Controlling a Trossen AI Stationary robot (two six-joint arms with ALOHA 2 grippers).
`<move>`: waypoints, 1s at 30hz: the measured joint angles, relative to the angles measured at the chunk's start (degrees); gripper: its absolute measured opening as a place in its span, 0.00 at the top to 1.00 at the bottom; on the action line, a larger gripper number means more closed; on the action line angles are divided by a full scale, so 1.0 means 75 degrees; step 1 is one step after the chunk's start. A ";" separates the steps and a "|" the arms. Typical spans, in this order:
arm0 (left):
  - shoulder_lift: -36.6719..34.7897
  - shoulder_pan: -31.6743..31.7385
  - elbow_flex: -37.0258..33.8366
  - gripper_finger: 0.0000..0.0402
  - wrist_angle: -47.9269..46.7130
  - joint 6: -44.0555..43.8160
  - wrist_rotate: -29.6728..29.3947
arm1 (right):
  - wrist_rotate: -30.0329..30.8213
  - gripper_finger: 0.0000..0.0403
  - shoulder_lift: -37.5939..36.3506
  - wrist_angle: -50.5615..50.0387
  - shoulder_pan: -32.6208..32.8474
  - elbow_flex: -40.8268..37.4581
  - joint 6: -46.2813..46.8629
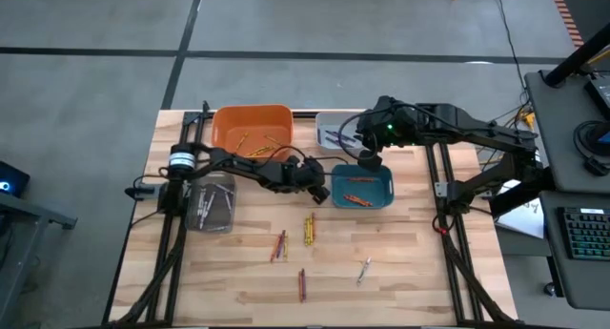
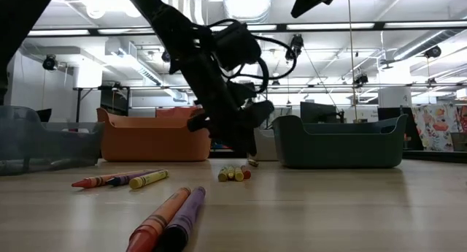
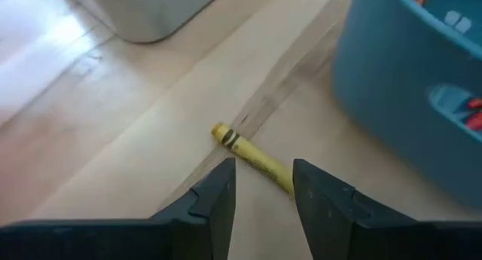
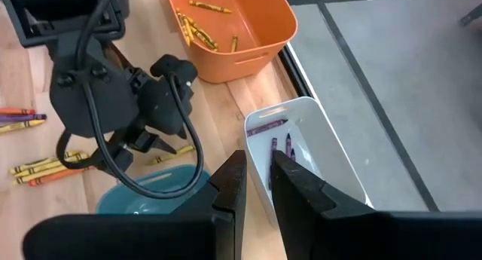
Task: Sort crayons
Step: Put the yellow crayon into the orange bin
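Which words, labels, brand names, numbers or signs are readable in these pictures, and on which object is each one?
None can be read.
Yellow crayon between the left gripper's open fingers: dark bands and faint print on the wrapper, too blurred to read.
Crayons on the table: wrappers show no legible text.
Orange bin, blue bin, white bin: no label visible.

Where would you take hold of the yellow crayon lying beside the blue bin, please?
Probably at mid-length of the yellow crayon, from straight above: it lies flat on the table, clear of the blue bin, and the left tool already straddles it, fingers open.
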 joint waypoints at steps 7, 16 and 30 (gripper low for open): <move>0.0402 -0.0001 0.0101 0.71 0.0115 -0.0405 -0.0022 | 0.0004 0.87 0.0000 0.0000 -0.0050 0.0000 -0.0003; 0.0413 -0.0017 0.0072 0.72 -0.0442 -0.0914 -0.0125 | 0.0006 0.87 0.0000 -0.0007 -0.0070 0.0000 -0.0007; 0.0272 -0.0025 -0.0073 0.98 -0.0673 -0.1027 0.0065 | 0.0000 0.87 -0.0003 -0.0014 -0.0070 0.0000 -0.0162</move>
